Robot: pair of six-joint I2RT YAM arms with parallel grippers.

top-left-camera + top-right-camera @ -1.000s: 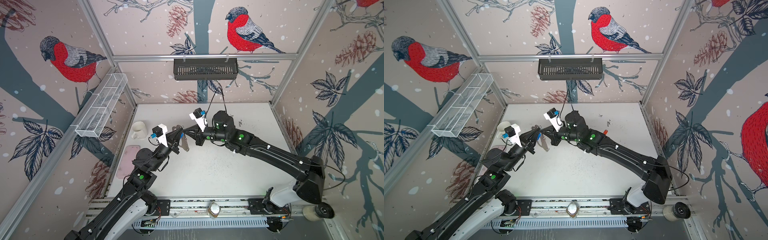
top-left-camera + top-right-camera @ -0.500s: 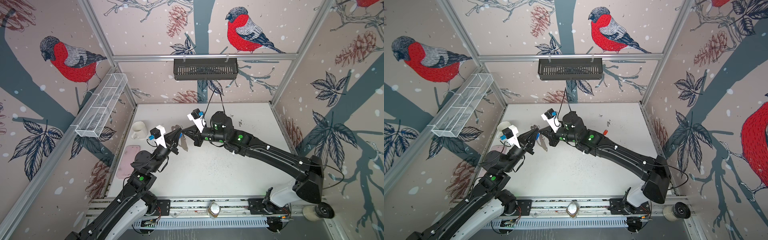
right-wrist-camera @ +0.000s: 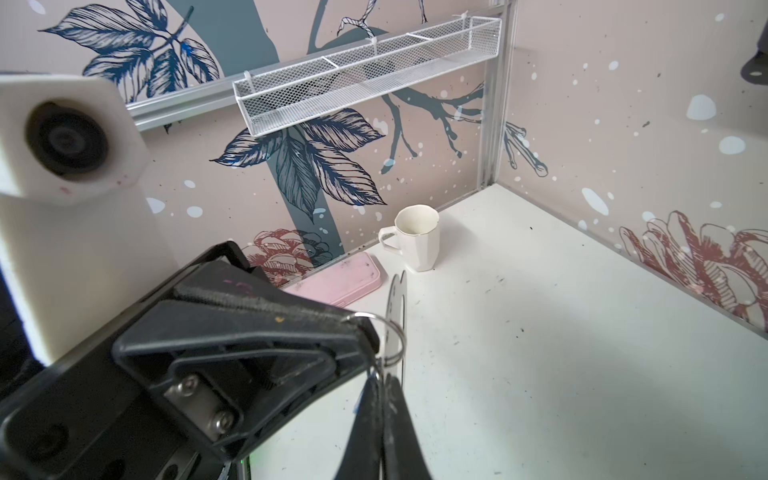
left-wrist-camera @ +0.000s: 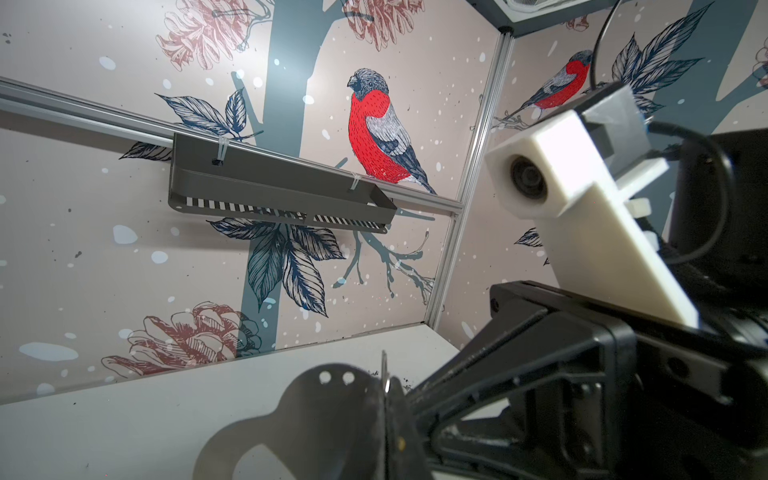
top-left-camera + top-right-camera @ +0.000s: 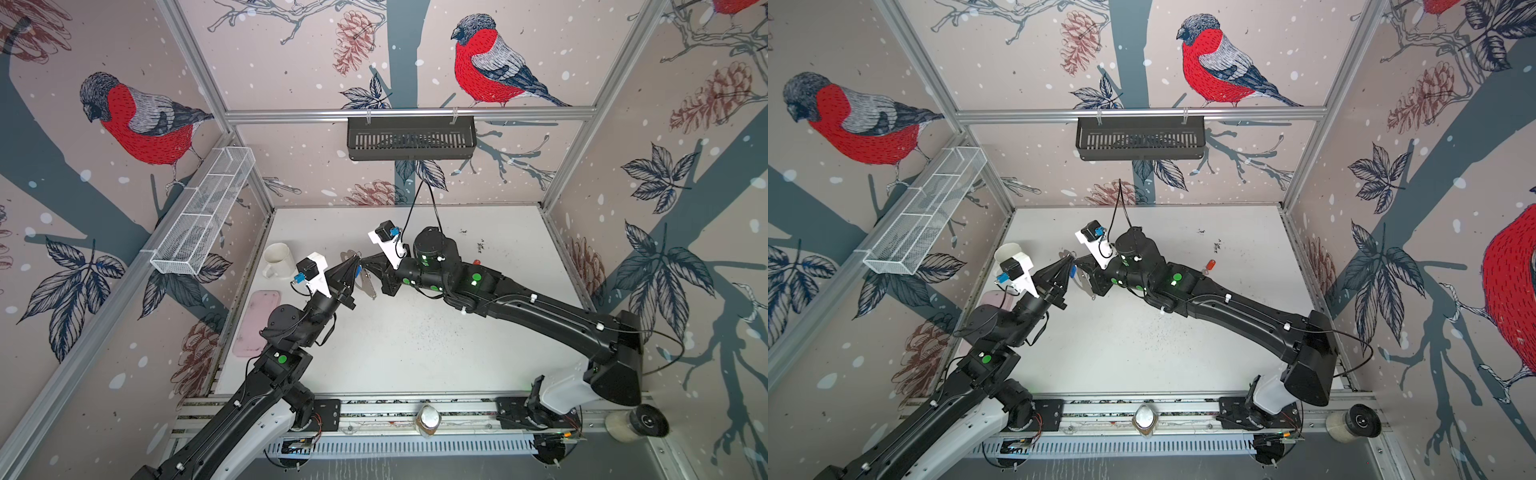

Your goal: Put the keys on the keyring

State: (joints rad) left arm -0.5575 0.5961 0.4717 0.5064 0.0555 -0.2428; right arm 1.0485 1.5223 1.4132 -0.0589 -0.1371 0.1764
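- Both arms are reaching in from the near edge and meeting tip to tip above the tabletop (image 5: 415, 353). They are clear of the surface, probably to leave room for things to dangle underneath.
- The right gripper is pinching shut on the silver ring (image 3: 403, 334) of the keys (image 5: 1086, 286). A blade and the blue tag (image 5: 1073, 272) are hanging free below it.
- The left gripper (image 3: 384, 379) is clamping, jaws narrow, on what appears to be the keyring (image 4: 328, 399). It is holding the keyring upright, rounded end up, with two small holes showing in the left wrist view.
- The ring is touching the keyring's edge and seems to be curling around it. Whether it is already passing through a hole cannot be told.
- Judgement: the threading is being attempted, not confirmed done.
- Further back, a small red tag (image 5: 1211, 264) is lying on the tabletop just behind the right arm. It is possibly a second key waiting its turn.
- By the left wall a white mug (image 3: 419, 241) and a pink case (image 3: 340, 278) are sitting well apart from the work.
- A black basket (image 5: 409, 137) is hanging on the back wall, uninvolved.
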